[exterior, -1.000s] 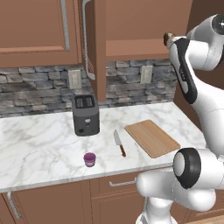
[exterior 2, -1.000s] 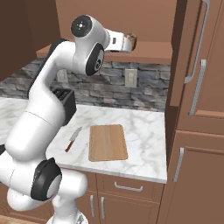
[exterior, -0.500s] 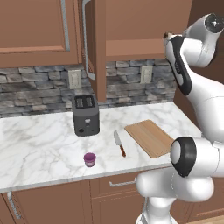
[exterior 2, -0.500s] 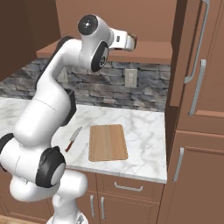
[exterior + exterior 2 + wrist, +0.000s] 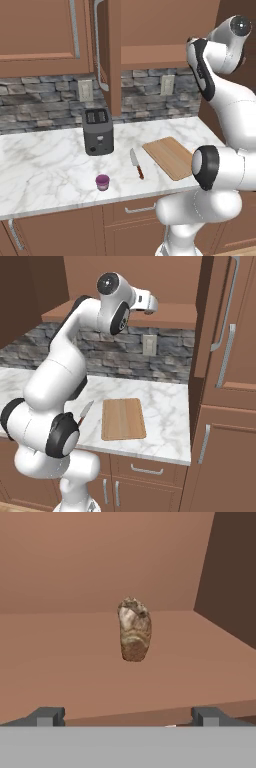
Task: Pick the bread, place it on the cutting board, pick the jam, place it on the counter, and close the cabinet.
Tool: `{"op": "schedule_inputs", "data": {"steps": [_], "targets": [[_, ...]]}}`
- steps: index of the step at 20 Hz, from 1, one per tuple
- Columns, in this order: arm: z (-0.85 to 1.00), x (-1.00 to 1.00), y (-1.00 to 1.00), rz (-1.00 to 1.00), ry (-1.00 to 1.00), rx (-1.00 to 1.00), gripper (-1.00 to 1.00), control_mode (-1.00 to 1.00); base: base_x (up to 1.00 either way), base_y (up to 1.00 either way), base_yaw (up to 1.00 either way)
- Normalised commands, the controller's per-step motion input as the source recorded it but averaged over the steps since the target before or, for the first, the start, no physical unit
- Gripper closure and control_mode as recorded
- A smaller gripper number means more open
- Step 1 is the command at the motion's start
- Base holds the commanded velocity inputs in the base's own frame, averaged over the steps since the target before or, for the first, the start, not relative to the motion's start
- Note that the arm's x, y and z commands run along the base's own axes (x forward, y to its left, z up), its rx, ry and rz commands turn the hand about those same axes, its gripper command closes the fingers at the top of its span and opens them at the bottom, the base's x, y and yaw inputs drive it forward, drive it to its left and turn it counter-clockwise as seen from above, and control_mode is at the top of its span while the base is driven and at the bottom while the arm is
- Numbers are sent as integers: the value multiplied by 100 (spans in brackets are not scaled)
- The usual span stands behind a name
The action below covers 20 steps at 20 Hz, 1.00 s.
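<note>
The bread [image 5: 134, 629], a brown crusty lump, stands on the wooden shelf [image 5: 65, 662] of the open cabinet [image 5: 220, 316], straight ahead of my gripper [image 5: 127, 717]. The gripper is open, its fingertips [image 5: 46, 716] wide apart, short of the bread and holding nothing. In the right base view my gripper [image 5: 151, 305] sits at the shelf's front edge. The purple jam [image 5: 102, 182] rests on the white marble counter [image 5: 45, 160] near its front edge. The tan cutting board [image 5: 170, 156] lies bare at the counter's right end, also seen as cutting board [image 5: 123, 418].
A dark toaster [image 5: 97, 131] stands at the back of the counter. A red-handled knife [image 5: 136, 163] lies between the jam and the board. The cabinet door [image 5: 111, 55] stands open, edge-on, above the toaster. A tall cabinet [image 5: 225, 421] bounds the right side.
The arm has stretched upward and the hand has moved in toward the shelf. The gripper has stayed open. Nothing on the counter has moved.
</note>
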Motion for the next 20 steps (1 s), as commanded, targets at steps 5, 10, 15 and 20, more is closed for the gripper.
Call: {"op": "schedule_inputs", "data": {"steps": [5,10,15,20], "targets": [[0,18,-14,0,0,0,-100,-100,0,0,0],[-16,7,-1,0,0,0,-100,-100,0,0,0],[-18,10,0,0,0,0,-100,-100,0,0,0],[-7,15,0,0,0,0,-100,-100,0,0,0]]}}
